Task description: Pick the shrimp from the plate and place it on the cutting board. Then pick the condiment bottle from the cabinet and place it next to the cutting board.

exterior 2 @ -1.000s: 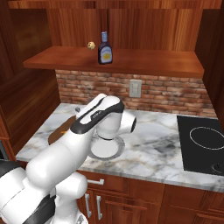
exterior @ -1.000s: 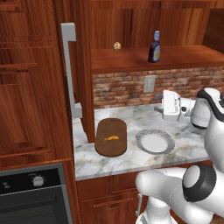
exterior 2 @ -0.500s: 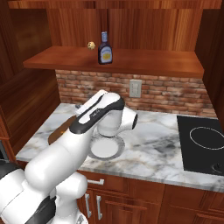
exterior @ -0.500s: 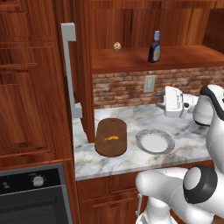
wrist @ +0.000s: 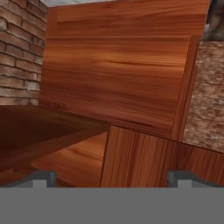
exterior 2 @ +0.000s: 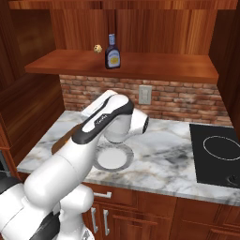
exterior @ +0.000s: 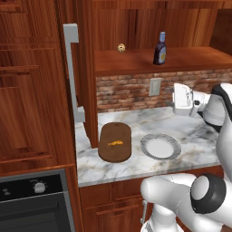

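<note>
The tiny orange shrimp (exterior: pixel 115 143) lies on the dark brown cutting board (exterior: pixel 115 152), at the left of the marble counter. To its right sits the plate (exterior: pixel 160 156) (exterior 2: pixel 112 165), its white centre bare. Up in the open niche of the cabinet (exterior: pixel 195 61) the dark condiment bottle (exterior: pixel 159 49) (exterior 2: pixel 111 52) stands upright. My gripper (exterior: pixel 176 97) hovers above the counter's right part, below the shelf and right of the plate. In the hand view my gripper (wrist: pixel 112 179) is open with nothing between its wide-set fingertips (wrist: pixel 41 177), and faces wood panels and brick. My arm hides most of the board in the right base view.
A small beige ball (exterior: pixel 121 47) (exterior 2: pixel 98 48) rests on the shelf left of the bottle. A wall outlet (exterior: pixel 155 86) sits in the brick backsplash. A tall door with a grey handle (exterior: pixel 70 68) borders the counter's left, an oven (exterior: pixel 36 199) lies below it, and a cooktop (exterior 2: pixel 218 152) lies at the right.
The hand has risen a little and drifted right, away from the counter and toward the shelf. The jaws stayed open. Shrimp, board, plate and bottle have not moved.
</note>
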